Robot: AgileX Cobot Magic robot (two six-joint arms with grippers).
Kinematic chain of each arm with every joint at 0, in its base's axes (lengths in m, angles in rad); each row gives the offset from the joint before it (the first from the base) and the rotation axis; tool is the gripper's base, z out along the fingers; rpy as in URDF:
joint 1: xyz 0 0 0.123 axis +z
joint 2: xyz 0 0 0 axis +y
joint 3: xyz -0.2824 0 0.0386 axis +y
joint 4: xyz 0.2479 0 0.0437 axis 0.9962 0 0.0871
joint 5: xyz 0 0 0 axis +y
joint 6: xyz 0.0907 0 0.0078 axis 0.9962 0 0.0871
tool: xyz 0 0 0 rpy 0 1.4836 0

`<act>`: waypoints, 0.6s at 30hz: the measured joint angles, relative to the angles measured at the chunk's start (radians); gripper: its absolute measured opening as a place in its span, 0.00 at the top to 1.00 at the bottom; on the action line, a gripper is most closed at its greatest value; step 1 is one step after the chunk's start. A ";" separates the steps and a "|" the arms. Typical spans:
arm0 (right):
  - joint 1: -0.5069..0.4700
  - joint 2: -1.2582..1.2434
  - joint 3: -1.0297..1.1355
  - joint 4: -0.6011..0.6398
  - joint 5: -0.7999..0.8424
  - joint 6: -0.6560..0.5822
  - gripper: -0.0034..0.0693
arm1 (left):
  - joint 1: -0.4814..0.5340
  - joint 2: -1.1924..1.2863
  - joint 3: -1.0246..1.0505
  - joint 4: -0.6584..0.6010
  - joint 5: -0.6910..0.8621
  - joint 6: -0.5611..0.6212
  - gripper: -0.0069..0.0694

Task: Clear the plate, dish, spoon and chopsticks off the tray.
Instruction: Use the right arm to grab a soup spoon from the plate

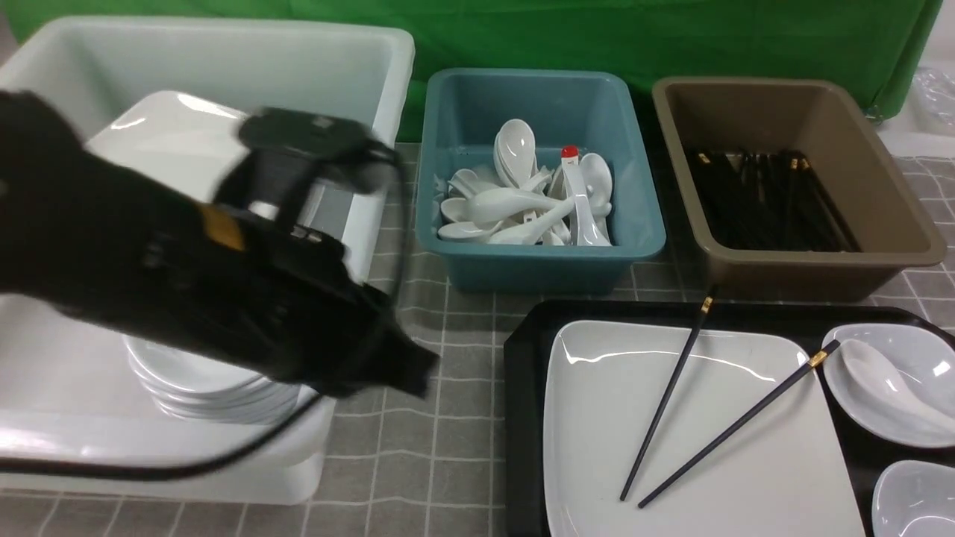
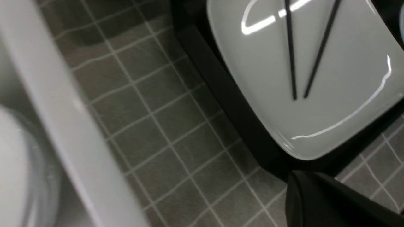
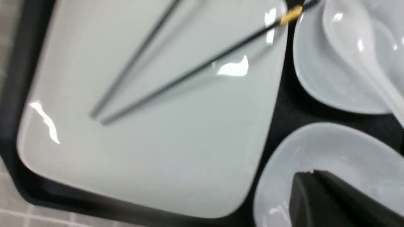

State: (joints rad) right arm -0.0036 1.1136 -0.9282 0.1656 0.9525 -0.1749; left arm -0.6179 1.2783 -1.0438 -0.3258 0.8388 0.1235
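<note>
Both my jaws are together, holding nothing: right gripper (image 3: 328, 201) over the near dish (image 3: 315, 151) on the tray (image 1: 522, 418), left gripper (image 1: 406, 373) off its left edge. The chopsticks (image 1: 664, 400) lie on the plate (image 1: 597, 447), 3 o'clock from my left, tips near, gold ends toward 1 o'clock. My right arm looks closer.

At my left I see a white tub (image 1: 395, 89) of stacked plates (image 1: 194, 388); beside it a teal tub (image 1: 537, 268) of white spoons (image 1: 515, 201) with one red-tipped utensil (image 1: 574, 186), then a brown tub (image 1: 813, 276) of black sticks (image 1: 768, 201).
</note>
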 joint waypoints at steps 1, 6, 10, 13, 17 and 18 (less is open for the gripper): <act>-0.009 0.047 -0.025 -0.012 0.012 -0.014 0.92 | -0.022 0.006 -0.004 0.000 0.000 -0.002 0.91; -0.067 0.252 -0.127 -0.081 0.013 -0.040 0.90 | -0.082 0.024 -0.012 0.003 -0.007 -0.015 0.91; -0.081 0.396 -0.154 -0.097 -0.084 -0.081 0.70 | -0.084 0.026 -0.013 0.005 -0.034 -0.015 0.91; -0.081 0.460 -0.155 -0.100 -0.136 -0.110 0.57 | -0.084 0.026 -0.014 0.005 -0.050 -0.015 0.91; -0.082 0.580 -0.155 -0.182 -0.204 -0.118 0.39 | -0.084 0.026 -0.014 0.013 -0.067 -0.015 0.91; -0.082 0.594 -0.155 -0.202 -0.211 -0.103 0.38 | -0.084 0.026 -0.014 0.015 -0.070 -0.015 0.91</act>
State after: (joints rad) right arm -0.0855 1.7081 -1.0827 -0.0365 0.7411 -0.2778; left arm -0.7017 1.3045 -1.0575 -0.3107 0.7690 0.1082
